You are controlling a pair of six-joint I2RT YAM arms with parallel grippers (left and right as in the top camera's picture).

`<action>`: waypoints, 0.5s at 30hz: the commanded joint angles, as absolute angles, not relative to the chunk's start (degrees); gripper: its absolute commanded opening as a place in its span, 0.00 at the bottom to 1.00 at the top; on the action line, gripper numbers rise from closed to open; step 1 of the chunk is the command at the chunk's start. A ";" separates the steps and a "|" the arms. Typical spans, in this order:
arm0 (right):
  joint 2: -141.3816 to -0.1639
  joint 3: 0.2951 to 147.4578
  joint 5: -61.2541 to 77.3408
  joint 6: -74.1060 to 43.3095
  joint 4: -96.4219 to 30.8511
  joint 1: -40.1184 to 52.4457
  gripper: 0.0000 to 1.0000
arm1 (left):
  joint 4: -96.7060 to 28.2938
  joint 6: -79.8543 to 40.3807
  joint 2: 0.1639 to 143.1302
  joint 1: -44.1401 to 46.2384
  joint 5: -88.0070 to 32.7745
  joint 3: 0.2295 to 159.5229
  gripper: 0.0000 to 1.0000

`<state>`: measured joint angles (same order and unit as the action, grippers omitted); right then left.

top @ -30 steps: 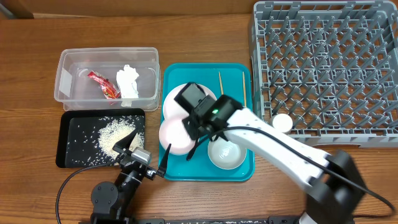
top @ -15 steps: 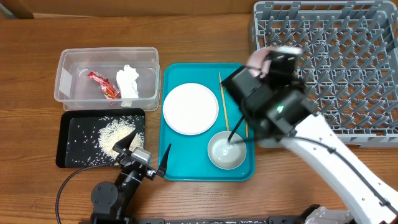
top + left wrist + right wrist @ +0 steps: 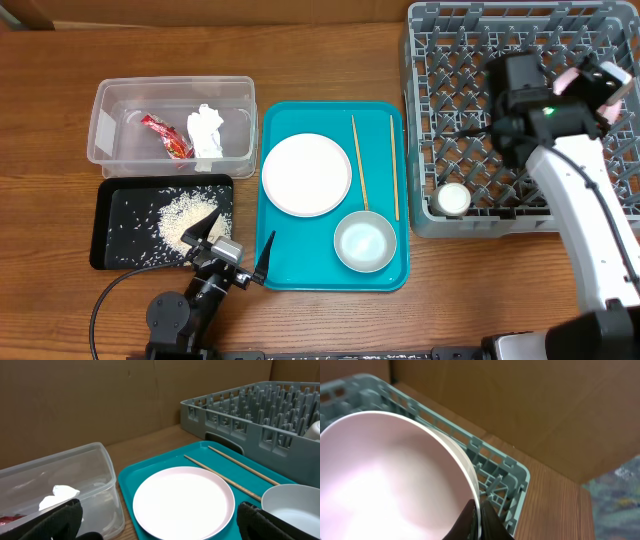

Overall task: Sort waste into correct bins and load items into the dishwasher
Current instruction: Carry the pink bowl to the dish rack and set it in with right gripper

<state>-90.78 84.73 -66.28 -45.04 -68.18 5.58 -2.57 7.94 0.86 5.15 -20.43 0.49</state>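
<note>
My right gripper (image 3: 580, 85) is shut on the rim of a white bowl (image 3: 606, 100) and holds it tilted above the right part of the grey dish rack (image 3: 520, 60). In the right wrist view its fingers (image 3: 487, 522) pinch the bowl's (image 3: 385, 475) edge. A small white cup (image 3: 453, 198) sits in the rack's front left corner. The white plate (image 3: 306, 174), another bowl (image 3: 364, 242) and two chopsticks (image 3: 358, 160) lie on the teal tray (image 3: 300, 255). My left gripper (image 3: 235, 250) is open and empty, low at the table's front, facing the plate (image 3: 182, 502).
The clear tub (image 3: 110, 130) at the left holds the red sauce packet (image 3: 167, 135) and the white napkin (image 3: 206, 132). The black tray (image 3: 125, 235) in front of it holds loose rice (image 3: 190, 215). The rack's wall (image 3: 250, 415) stands right of the teal tray.
My right gripper has lifted a bowl off the teal tray and carried it right and back, over the dish rack. The plate is now uncovered. The left arm has not moved.
</note>
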 commanded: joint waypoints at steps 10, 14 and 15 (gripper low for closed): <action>-103.59 84.55 -65.95 -37.41 -60.62 4.05 0.04 | -2.55 8.78 0.30 4.82 -20.99 0.27 1.00; -107.18 84.55 -69.08 -33.76 -58.35 4.05 0.04 | -2.57 8.78 0.32 4.82 -20.84 0.27 1.00; -107.77 84.55 -68.86 -32.60 -57.63 4.08 0.04 | -2.55 8.78 0.32 4.82 -20.84 0.27 1.00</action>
